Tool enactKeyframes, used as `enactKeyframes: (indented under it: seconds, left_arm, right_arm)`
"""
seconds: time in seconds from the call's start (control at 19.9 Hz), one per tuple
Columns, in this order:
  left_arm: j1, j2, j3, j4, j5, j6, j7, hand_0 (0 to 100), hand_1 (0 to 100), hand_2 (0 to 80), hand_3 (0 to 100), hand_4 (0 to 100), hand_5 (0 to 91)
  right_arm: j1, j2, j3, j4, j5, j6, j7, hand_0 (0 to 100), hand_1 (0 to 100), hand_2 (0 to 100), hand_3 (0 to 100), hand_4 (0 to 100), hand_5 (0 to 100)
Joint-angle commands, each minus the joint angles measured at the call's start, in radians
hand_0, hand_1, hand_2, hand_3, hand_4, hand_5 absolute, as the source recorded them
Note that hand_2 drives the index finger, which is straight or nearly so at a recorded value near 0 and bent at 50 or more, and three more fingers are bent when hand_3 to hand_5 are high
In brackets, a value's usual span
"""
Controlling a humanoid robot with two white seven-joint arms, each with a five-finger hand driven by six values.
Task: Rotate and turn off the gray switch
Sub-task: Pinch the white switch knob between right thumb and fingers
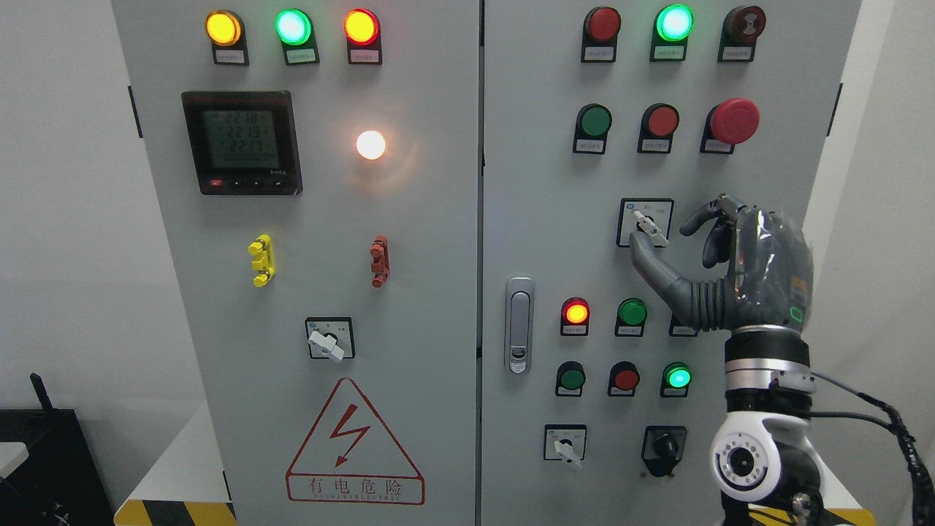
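The gray rotary switch (649, 225) sits on a black-framed plate in the middle of the right cabinet door, its lever slanting down to the right. My right hand (659, 235) is raised just right of it, with the arm coming up from the lower right. The thumb (646, 264) reaches up under the switch, its tip at the plate's lower left corner. The curled fingers (707, 219) hover a short gap to the right of the lever. The hand is open around the switch and grips nothing. My left arm is out of view.
The gray cabinet (438, 256) fills the view, with lamps and push buttons all over it. A red mushroom button (734, 120) sits above the hand. Similar gray switches (326, 343) (566, 447) and a black knob (663, 446) lie lower, beside the door latch (519, 325).
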Motion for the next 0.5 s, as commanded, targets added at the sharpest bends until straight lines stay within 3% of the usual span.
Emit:
enactKeyframes:
  seconds: [0.0, 0.45]
  left_arm:
    - [0.0, 0.0, -0.002, 0.014, 0.0, -0.001, 0.0, 12, 39, 0.0, 0, 0, 0.0]
    - [0.0, 0.0, -0.002, 0.014, 0.0, -0.001, 0.0, 12, 39, 0.0, 0, 0, 0.0]
  right_arm:
    - [-0.01, -0.001, 0.001, 0.017, 0.0, -0.002, 0.002, 0, 42, 63, 97, 93, 100]
    - [-0.016, -0.001, 0.01, 0.023, 0.002, 0.0, 0.002, 2, 42, 63, 97, 93, 100]
